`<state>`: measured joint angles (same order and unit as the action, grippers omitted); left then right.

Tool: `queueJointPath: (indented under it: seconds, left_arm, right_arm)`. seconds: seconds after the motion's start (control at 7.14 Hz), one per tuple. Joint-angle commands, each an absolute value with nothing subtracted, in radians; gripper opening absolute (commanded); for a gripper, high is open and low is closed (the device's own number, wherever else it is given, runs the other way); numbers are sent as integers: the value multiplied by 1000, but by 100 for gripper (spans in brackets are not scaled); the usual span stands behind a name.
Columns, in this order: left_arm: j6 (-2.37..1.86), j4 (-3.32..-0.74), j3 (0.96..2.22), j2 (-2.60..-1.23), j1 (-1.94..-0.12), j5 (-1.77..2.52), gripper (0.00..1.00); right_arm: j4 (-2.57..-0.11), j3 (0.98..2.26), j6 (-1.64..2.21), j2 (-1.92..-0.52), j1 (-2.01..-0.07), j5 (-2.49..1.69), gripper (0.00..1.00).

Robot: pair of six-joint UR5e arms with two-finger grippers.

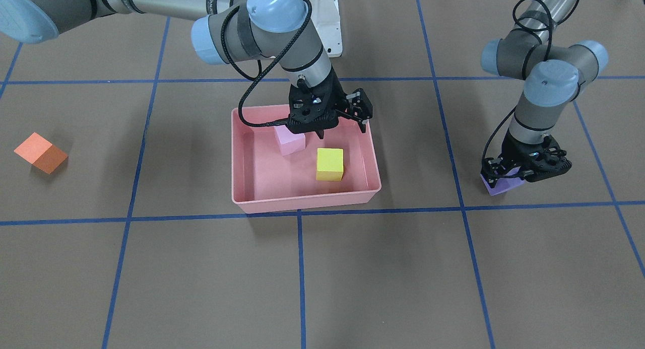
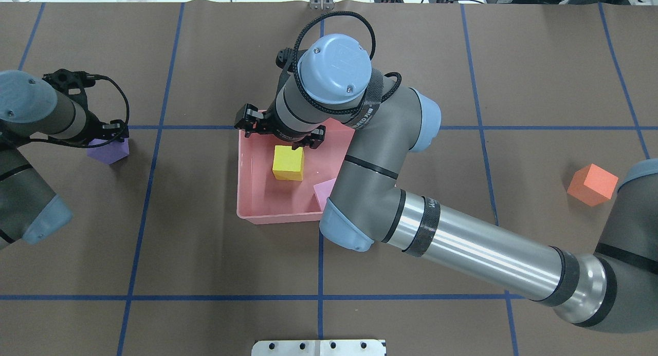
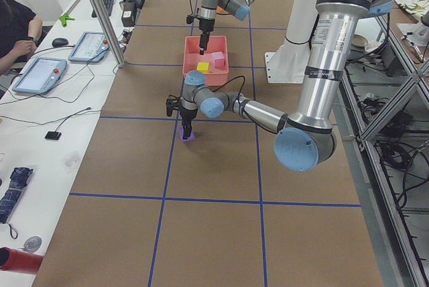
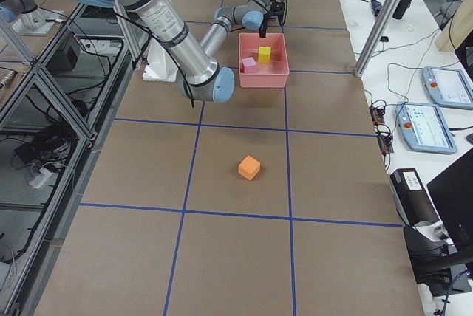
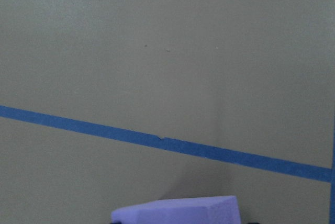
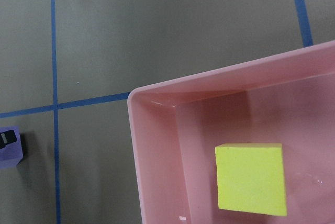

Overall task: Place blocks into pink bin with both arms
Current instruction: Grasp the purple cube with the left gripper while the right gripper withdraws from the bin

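Observation:
The pink bin (image 1: 302, 204) stands mid-table and holds the yellow block (image 1: 330, 162) and the light pink block (image 1: 291, 143). My right gripper (image 1: 342, 130) hangs open and empty just above the bin's back part; its wrist view shows the yellow block (image 6: 251, 178) below it. The purple block (image 1: 501, 186) rests on the table off to the bin's side. My left gripper (image 1: 509, 175) is down over it, with its fingers still open. The block fills the bottom edge of the left wrist view (image 5: 178, 211). The orange block (image 2: 592, 184) lies alone on the table by my right arm.
The brown table is crossed by blue tape lines (image 1: 300, 278). The white pedestal (image 1: 330, 31) stands behind the bin. My right forearm (image 2: 478, 253) stretches above the table behind the orange block toward the bin. A side bench with tablets (image 3: 40, 72) runs along the far edge.

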<state>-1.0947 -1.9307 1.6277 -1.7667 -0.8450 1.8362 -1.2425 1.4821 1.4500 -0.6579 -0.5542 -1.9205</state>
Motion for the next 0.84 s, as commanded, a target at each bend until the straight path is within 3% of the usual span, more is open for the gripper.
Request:
queueJointPath:
  seconds: [0.0,0.7]
  left_arm:
    - [-1106,-1925,1641,-1763,-848,1836,0]
    - [-1101,-1698,1787,-1822,-887,1847,0]
  right_arm:
    - [-1238,1486,1451,-658,-557,-1921,100]
    - [-1284,1595,1450,-701,-742,-2093,100]
